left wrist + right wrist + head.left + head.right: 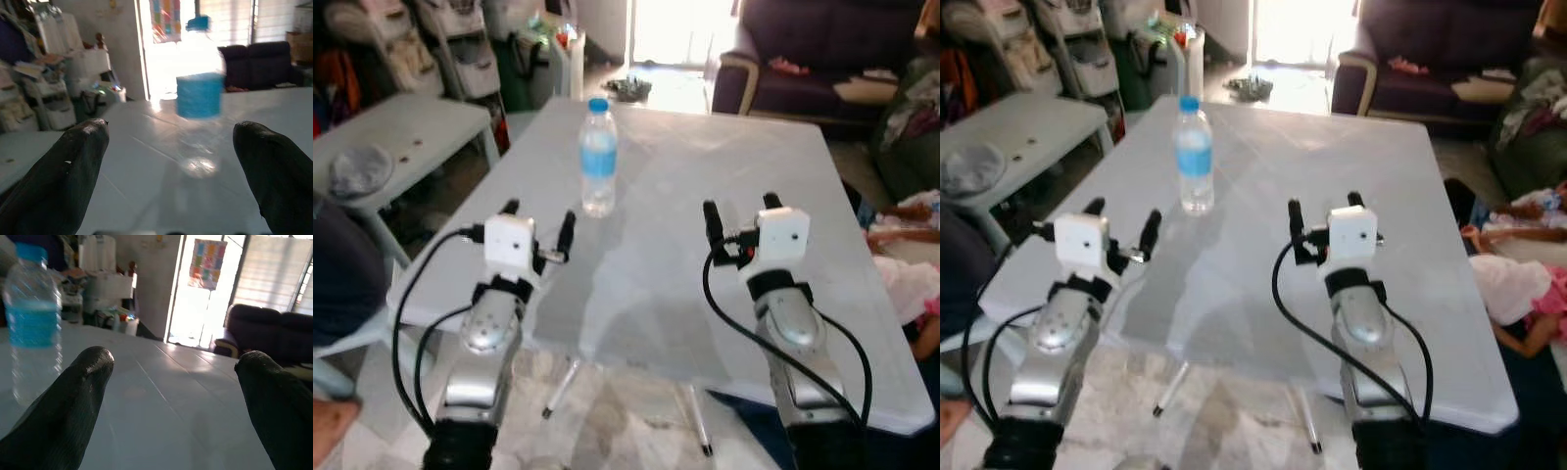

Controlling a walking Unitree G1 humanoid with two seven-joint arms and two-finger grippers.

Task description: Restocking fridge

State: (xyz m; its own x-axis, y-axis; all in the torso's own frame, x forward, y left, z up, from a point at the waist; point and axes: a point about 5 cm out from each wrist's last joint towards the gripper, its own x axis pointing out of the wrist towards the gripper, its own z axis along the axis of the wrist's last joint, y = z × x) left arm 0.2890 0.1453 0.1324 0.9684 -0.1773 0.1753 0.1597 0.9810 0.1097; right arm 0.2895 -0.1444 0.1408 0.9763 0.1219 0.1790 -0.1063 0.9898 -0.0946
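A clear water bottle [598, 157] with a blue cap and blue label stands upright on the white table [675, 186], toward its left middle. My left gripper [537, 221] hovers over the near left part of the table, open, a short way in front of the bottle. The left wrist view shows the bottle [198, 98] ahead between the two black fingers [63, 176]. My right gripper [742, 215] is open over the near right part of the table, with nothing between its fingers. In the right wrist view the bottle [33, 323] stands off to the side.
A smaller white table [386, 147] with a crumpled bag stands to the left. Shelves and clutter line the back left. A dark sofa [822, 59] is at the back right. A person sits low on the floor at the right edge [915, 284].
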